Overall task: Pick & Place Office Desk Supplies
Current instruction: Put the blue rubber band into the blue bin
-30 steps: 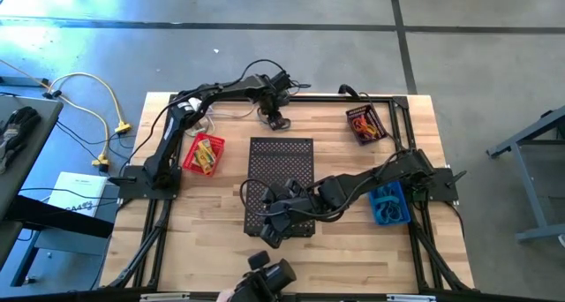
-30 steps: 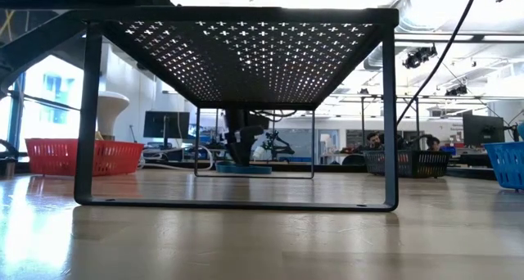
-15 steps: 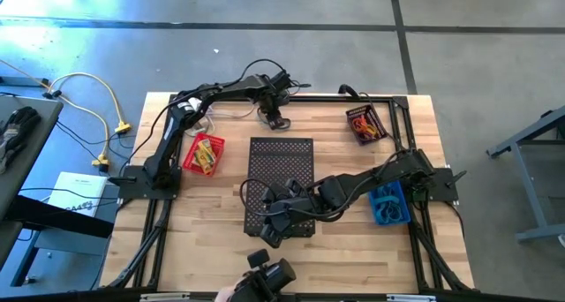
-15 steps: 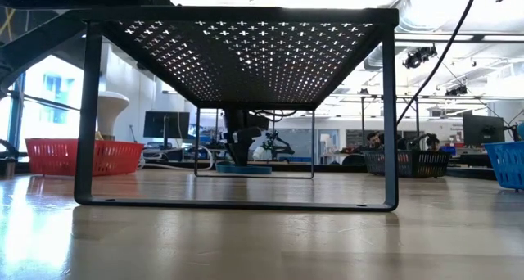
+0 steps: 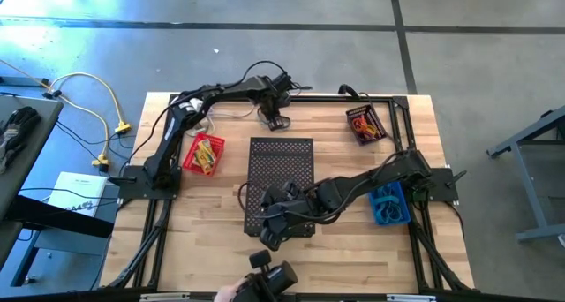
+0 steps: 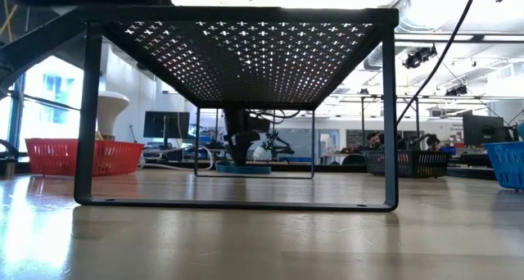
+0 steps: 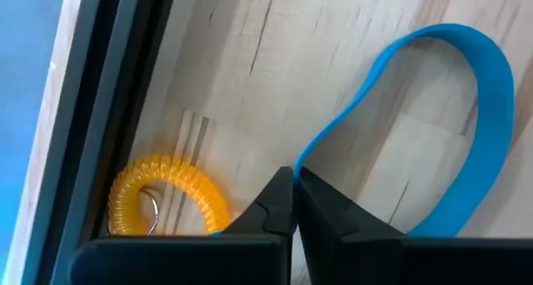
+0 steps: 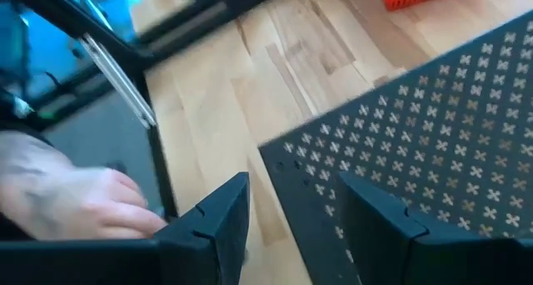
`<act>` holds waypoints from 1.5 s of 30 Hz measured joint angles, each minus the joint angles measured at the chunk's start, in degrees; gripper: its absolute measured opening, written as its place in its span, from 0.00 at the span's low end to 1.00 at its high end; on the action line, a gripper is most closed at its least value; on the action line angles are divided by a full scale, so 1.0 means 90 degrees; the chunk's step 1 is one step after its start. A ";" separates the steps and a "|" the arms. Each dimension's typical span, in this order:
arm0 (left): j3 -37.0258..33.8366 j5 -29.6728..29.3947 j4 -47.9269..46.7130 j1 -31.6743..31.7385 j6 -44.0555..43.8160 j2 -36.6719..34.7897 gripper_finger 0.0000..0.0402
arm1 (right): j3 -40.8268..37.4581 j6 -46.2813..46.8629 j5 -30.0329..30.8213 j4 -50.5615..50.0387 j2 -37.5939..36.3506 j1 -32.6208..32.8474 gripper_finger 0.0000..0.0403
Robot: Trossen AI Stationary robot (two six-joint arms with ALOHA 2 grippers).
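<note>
A blue rubber band (image 7: 491, 110) lies as a long loop on the wooden table near its far edge, with my left gripper (image 7: 293, 178) shut on it. In the high view that gripper (image 5: 275, 119) stands beyond the black perforated shelf (image 5: 281, 165). In the low view it (image 6: 242, 151) comes down onto the band (image 6: 244, 169). A yellow coil loop (image 7: 166, 193) lies beside it against the table's dark frame rail. My right gripper (image 8: 296, 192) hangs open above the shelf's near left corner (image 8: 283, 152) and holds nothing. My left gripper pinches one side of the blue band (image 7: 312, 152) between its two fingertips. The fingers (image 7: 266, 210) come steeply from above. The rest of the band lies slack and flat on the table.
A red basket (image 5: 203, 154) stands left of the shelf, a dark basket (image 5: 366, 124) with coloured loops at the far right, and a blue basket (image 5: 388, 205) at the right. A person's hand (image 8: 67, 203) rests by the table's near edge.
My left gripper has stayed in place at the far edge, rolled a little, and shut on the blue band. The right arm has kept still.
</note>
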 joint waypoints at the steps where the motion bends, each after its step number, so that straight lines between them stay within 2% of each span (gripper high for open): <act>1: 0.0000 -0.0072 -0.0001 -0.0027 0.0032 -0.0004 0.01 | -0.0003 -0.0035 -0.0017 -0.0024 0.0021 0.0000 0.41; 6: -0.0002 -0.0509 -0.0084 -0.0268 0.0139 -0.0256 0.00 | -0.0002 -0.0124 -0.0035 -0.0010 0.0018 0.0000 0.41; 11: -0.0002 -0.0575 -0.0245 -0.0541 0.0140 -0.0761 0.00 | -0.0002 -0.0242 0.0032 -0.0014 0.0020 0.0014 0.41; 20: 0.0000 -0.0150 -0.0844 -0.0662 0.0012 -0.1900 0.00 | -0.0005 -0.0508 0.2157 -0.0070 -0.0188 0.0547 0.41; 29: -0.0002 0.0666 -0.1382 -0.0666 -0.0173 -0.3294 0.00 | -0.0002 -0.0467 0.4164 -0.0968 -0.0592 0.1315 0.41; 34: -0.0002 0.1495 -0.1653 -0.0701 -0.0272 -0.4165 0.00 | -0.0002 -0.0496 0.4819 -0.1156 -0.0641 0.1510 0.41; 37: -0.0002 0.2082 -0.1790 -0.0731 -0.0432 -0.4704 0.00 | -0.0002 -0.0680 0.4784 -0.1166 -0.0641 0.1569 0.41; 41: -0.0002 0.2839 -0.1989 -0.0767 -0.0739 -0.5289 0.00 | -0.0002 -0.0838 0.4299 -0.1099 -0.0641 0.1569 0.41; 45: -0.0002 0.3337 -0.2056 -0.1031 -0.1142 -0.5701 0.00 | -0.0002 -0.0739 0.4511 -0.0756 -0.0641 0.1485 0.41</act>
